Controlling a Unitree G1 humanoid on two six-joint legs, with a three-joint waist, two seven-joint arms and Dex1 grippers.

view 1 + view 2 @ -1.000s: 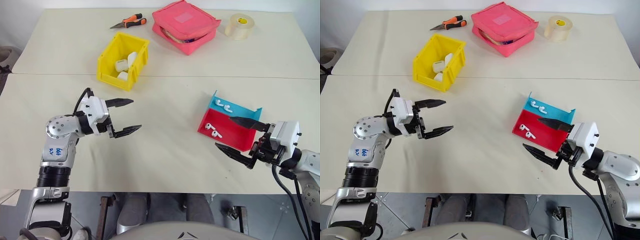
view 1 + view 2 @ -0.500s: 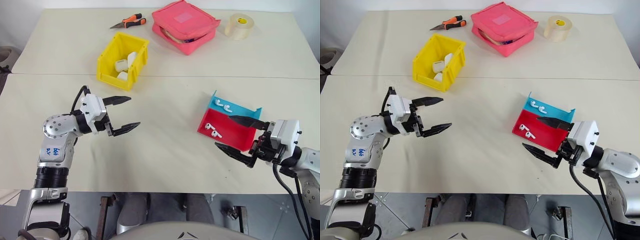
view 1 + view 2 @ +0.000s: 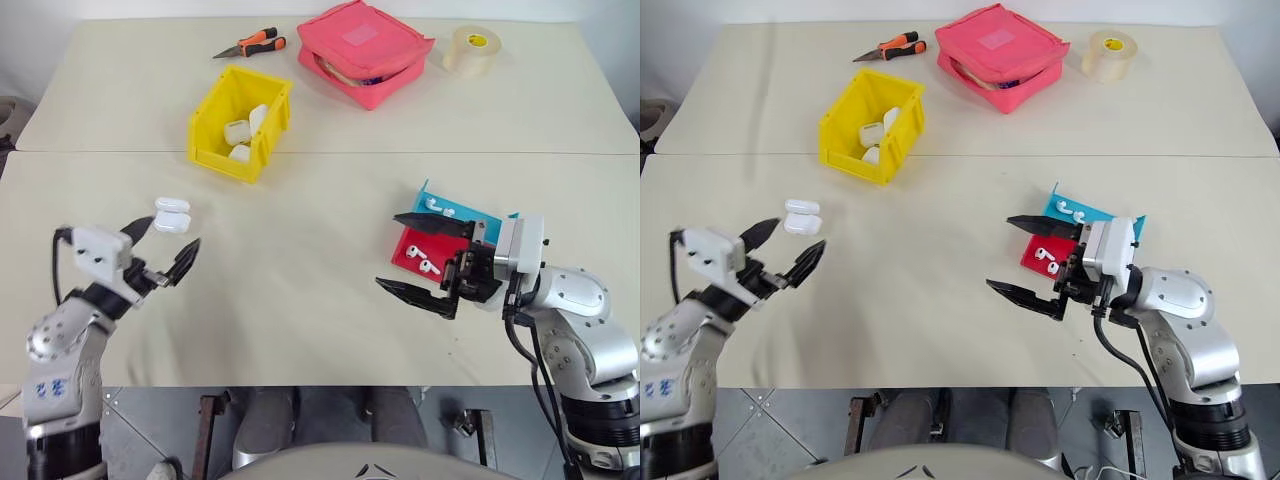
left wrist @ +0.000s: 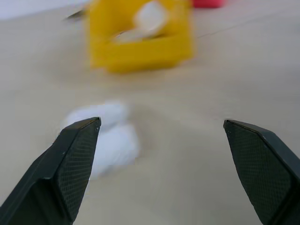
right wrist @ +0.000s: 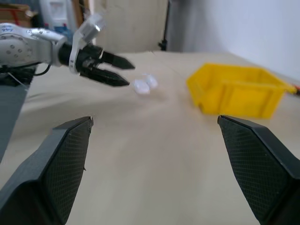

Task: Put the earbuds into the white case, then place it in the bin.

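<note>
A small white case lies on the table as two white halves side by side, apparently with its lid flipped back. My left gripper is open just short of it, one fingertip beside the case without touching it. The case shows blurred beyond the left finger. Tiny white earbuds lie in the red half of a shallow tray, and more earbuds in its blue half. Over the tray's left side my right gripper stands open and empty. The yellow bin sits farther back and holds several white cases.
Orange-handled pliers, a pink zip pouch and a tape roll lie along the far side. A seam between two tabletops runs just behind the work area. Bare table spans between the two grippers.
My left arm swung back and to the left, uncovering the white case that now lies just ahead of its fingers. My right gripper moved left over the tray. Both stay open.
</note>
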